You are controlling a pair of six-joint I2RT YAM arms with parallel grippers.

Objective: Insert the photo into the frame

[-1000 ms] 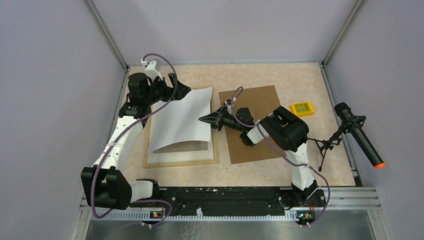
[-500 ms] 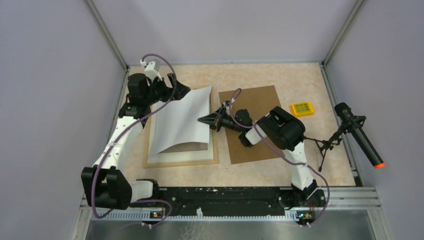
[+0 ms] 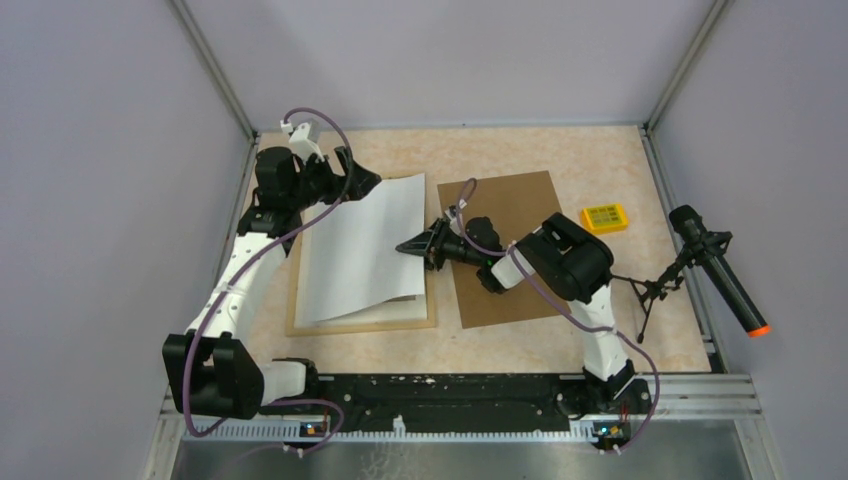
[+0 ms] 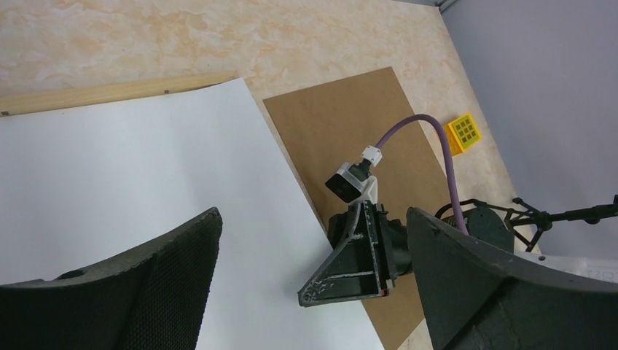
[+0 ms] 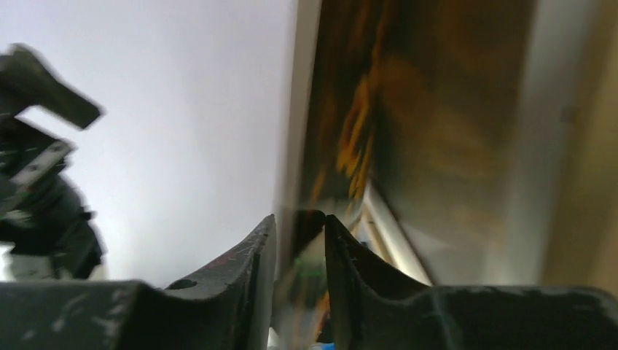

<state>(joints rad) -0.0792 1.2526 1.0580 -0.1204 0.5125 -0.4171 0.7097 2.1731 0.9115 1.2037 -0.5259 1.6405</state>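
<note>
The photo lies face down, its white back up, sagging over the light wood frame at the table's left. My right gripper is slightly open at the photo's right edge. In the right wrist view the edge sits between the nearly closed fingers, with the blurred sunflower side to the right. My left gripper is open at the photo's far left corner. In the left wrist view its fingers stand wide apart above the white back, with the frame's far rail beyond.
A plain brown backing board lies right of the frame, under the right arm. A small yellow block sits at the right. A black microphone on a tripod stands at the table's right edge. A white mat edge shows inside the frame.
The photo has come down flatter over the frame; its near edge now covers the mat opening. The right gripper has moved slightly down with it. The left gripper has stayed put.
</note>
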